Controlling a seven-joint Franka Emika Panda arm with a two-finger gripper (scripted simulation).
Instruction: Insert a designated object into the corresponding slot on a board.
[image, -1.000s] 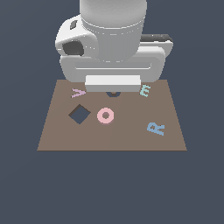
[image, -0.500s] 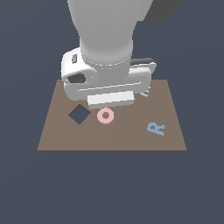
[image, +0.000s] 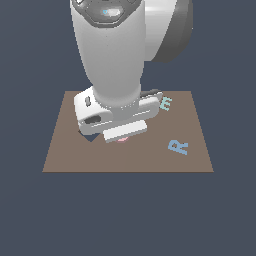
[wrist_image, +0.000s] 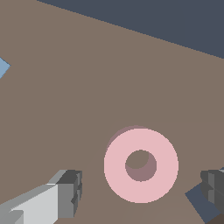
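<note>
My claw (wrist_image: 140, 192) stood apart astride the flat pale-pink ring (wrist_image: 141, 165), which sat low in my wrist view; closing off-centre risked nudging it away.

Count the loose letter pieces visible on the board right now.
2 in the exterior view: a blue R toward the board's right side, and a pale green letter near its far right edge. The arm covers the board's middle, so others may be hidden.

Blue R (image: 178, 147) — pale-green letter (image: 166, 103) beyond
</note>
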